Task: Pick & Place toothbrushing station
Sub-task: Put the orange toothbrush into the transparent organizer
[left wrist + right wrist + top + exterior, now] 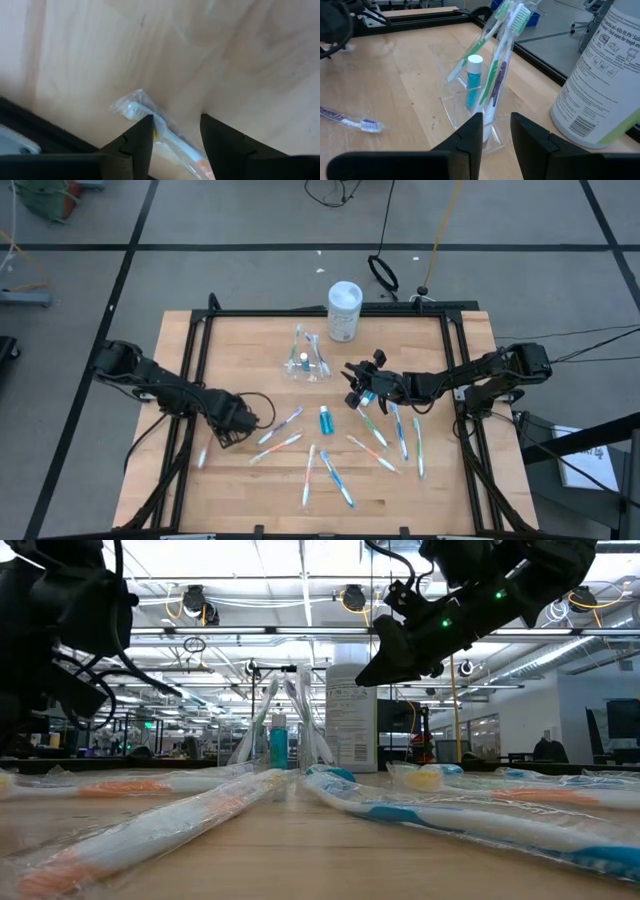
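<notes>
The clear cup [303, 366] stands upright on the table at the far middle. It holds several toothbrushes and a blue toothpaste tube [472, 82]. My right gripper [496, 131] is open and empty, raised above the table just right of the cup [470, 107] and pointing at it; it also shows in the high view [356, 385]. My left gripper [176, 131] is open at the table's left, low over a wrapped white-and-orange toothbrush [165, 135] that lies flat and runs between its fingers. Several wrapped toothbrushes [337, 480] and another blue tube [326, 420] lie on the table. My left gripper's fingers [145, 135] stand on either side of the wrapped toothbrush just behind its head [132, 107], coming from above and across it. I cannot tell whether they touch the wrapper. The toothbrush lies flat on the table.
A tall white cylindrical container [344, 310] with a printed label stands at the far edge, right of the cup and close to my right gripper. A black frame rail [190, 380] borders the table, close to my left gripper. Loose toothbrushes [400, 430] lie under my right arm.
</notes>
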Controlling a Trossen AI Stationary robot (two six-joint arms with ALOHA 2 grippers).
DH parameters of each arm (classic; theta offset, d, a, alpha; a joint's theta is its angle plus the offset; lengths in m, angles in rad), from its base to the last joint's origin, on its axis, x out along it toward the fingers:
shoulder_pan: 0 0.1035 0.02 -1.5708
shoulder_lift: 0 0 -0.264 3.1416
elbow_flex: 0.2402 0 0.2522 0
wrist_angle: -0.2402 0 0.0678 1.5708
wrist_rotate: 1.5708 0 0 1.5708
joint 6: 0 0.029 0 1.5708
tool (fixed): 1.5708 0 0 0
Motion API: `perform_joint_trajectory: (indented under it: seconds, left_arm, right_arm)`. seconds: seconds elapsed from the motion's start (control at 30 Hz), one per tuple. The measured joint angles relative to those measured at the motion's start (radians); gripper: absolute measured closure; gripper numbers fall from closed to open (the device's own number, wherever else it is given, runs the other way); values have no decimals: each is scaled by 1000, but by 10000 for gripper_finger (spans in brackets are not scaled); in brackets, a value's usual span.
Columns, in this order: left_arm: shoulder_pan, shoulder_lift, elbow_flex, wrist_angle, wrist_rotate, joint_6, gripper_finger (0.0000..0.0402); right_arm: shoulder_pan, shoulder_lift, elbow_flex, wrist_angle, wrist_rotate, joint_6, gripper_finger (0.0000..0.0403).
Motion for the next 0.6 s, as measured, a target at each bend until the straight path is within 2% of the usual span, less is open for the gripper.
perform_joint_trajectory:
  seconds: [0.1,0.3,0.5,0.6]
  left_arm:
    - [-1,3,18,1,-38,69,276]
    - [-1,2,60,6,-130,83,385]
    - [-2,2,184,9,-253,183,384]
    - [-3,2,277,12,-411,227,392]
  right_arm:
    - [0,0,0,1,0,0,312]
    - [0,0,0,3,0,0,312]
    - [0,0,0,3,0,0,312]
    - [0,0,0,3,0,0,312]
